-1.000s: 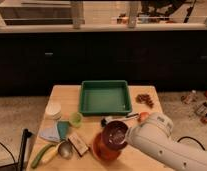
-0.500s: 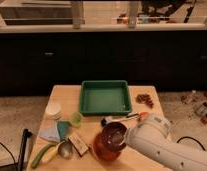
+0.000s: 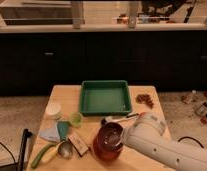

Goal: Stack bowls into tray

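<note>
We see a green tray [image 3: 105,97] on the pale wooden worktop [image 3: 64,95]. The bowls [image 3: 108,141] show glossy maroon-brown over an orange rim. The claw [image 3: 116,139], at the bowls' right edge, belongs to a white arm. Nearby sit a lime-green cup [image 3: 75,119] and a white container [image 3: 53,110].

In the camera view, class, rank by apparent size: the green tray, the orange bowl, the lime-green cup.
1. Green tray, largest.
2. Orange bowl, though it sits nearer the camera and the maroon bowl above it partly hides it.
3. Lime-green cup, smallest.
</note>
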Controlling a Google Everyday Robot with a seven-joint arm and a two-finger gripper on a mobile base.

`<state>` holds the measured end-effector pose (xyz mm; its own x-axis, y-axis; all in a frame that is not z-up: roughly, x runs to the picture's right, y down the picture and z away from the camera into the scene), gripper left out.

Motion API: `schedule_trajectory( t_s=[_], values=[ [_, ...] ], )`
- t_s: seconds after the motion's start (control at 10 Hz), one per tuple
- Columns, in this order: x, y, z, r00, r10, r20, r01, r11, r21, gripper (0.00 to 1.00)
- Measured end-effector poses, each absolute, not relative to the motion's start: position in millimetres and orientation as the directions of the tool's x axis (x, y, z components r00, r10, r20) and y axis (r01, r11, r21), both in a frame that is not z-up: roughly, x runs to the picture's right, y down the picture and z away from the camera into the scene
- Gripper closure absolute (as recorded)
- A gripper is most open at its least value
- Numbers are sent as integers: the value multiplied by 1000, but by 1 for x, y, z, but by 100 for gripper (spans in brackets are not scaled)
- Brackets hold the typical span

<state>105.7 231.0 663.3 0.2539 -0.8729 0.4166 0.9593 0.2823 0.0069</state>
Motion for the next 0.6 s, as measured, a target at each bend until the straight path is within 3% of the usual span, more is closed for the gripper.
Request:
schedule_trajectory(
  t_s=[0.6],
  values=[
    [80,243,679,220,-842,492,941,317,122,100]
  ],
)
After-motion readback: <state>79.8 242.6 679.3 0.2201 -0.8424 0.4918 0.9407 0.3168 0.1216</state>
